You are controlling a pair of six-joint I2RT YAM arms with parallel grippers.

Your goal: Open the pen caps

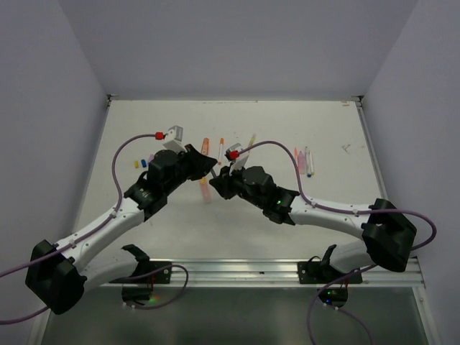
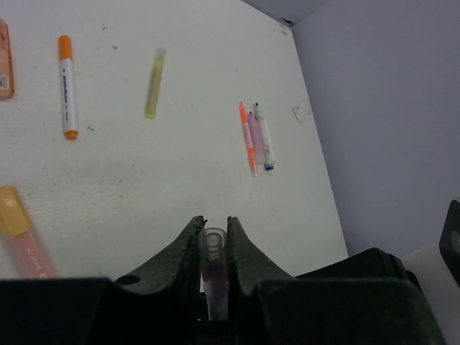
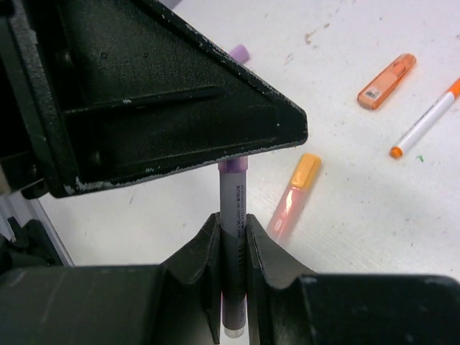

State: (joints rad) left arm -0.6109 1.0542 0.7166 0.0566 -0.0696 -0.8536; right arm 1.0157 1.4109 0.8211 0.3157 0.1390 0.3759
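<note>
Over the middle of the table my two grippers meet on one lilac-grey pen (image 3: pixel 233 194). My right gripper (image 3: pixel 233 223) is shut on its barrel. The pen's far lilac end runs under the black body of the left gripper (image 1: pixel 208 167). My left gripper (image 2: pixel 213 224) is shut on a translucent pen cap (image 2: pixel 213 251) with purple showing inside. Where cap and barrel join is hidden, so I cannot tell if they are apart. In the top view the right gripper (image 1: pixel 218 180) sits tip to tip with the left.
A pink highlighter with an orange cap (image 3: pixel 295 194) lies just below the grippers. Farther back lie an orange highlighter (image 3: pixel 387 81), a white marker with orange ends (image 2: pixel 67 86), a yellow highlighter (image 2: pixel 154 83) and three slim pens (image 2: pixel 256 136). A loose lilac cap (image 3: pixel 239 52) and small caps (image 1: pixel 141 164) lie to the left.
</note>
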